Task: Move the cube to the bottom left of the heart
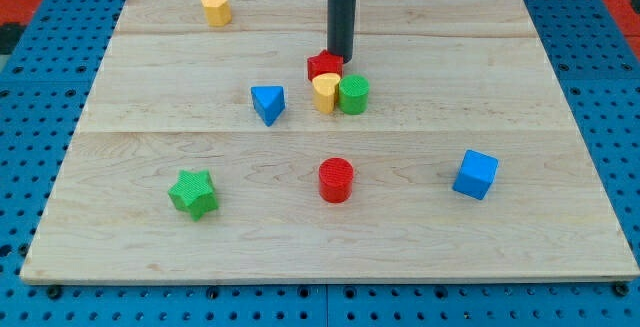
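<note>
- The wooden surface (560, 117) lies on a blue pegboard (30, 117); the room beyond is out of view.
- The blue cube (475, 174) sits near the right edge, well apart from the yellow heart (324, 93), so it needs a long push leftward.
- My tip (341, 58) touches the red block (324, 66) behind the heart; it has no fingers to open or close.

1. A pale wooden board (150, 97) lies on a blue pegboard surface (30, 117).
2. The dark rod's tip (341, 58) touches the top edge of a red block (323, 65) of unclear shape.
3. Just below it, a yellow heart-shaped block (324, 93) and a green cylinder (353, 95) sit touching.
4. A blue cube (475, 174) stands well apart at the view's right.
5. A blue triangular block (268, 103) sits to the view's left of the heart.
</note>
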Controlling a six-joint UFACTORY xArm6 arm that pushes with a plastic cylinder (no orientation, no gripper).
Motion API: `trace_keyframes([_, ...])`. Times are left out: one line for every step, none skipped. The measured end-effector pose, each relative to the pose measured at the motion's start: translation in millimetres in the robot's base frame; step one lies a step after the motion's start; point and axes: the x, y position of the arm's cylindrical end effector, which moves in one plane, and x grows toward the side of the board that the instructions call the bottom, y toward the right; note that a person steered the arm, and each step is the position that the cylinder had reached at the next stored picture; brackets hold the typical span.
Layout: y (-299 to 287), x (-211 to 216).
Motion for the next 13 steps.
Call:
trace_keyframes([44.6,-1.9])
trace_keyframes([148.4,18.5])
trace_keyframes([167.4,135.3])
trace_keyframes([147.6,164.7])
trace_keyframes([186.6,164.6])
trace_keyframes([195.5,217.0])
trace_keyframes([118.0,197.4])
trace_keyframes([37.2,154.3])
trace_keyframes([43.1,193.5])
trace_keyframes([-4.6,201.3])
trace_keyframes([-28.1,169.9])
trace_keyframes([-18.1,205.5])
trace_keyframes([1.3,217.1])
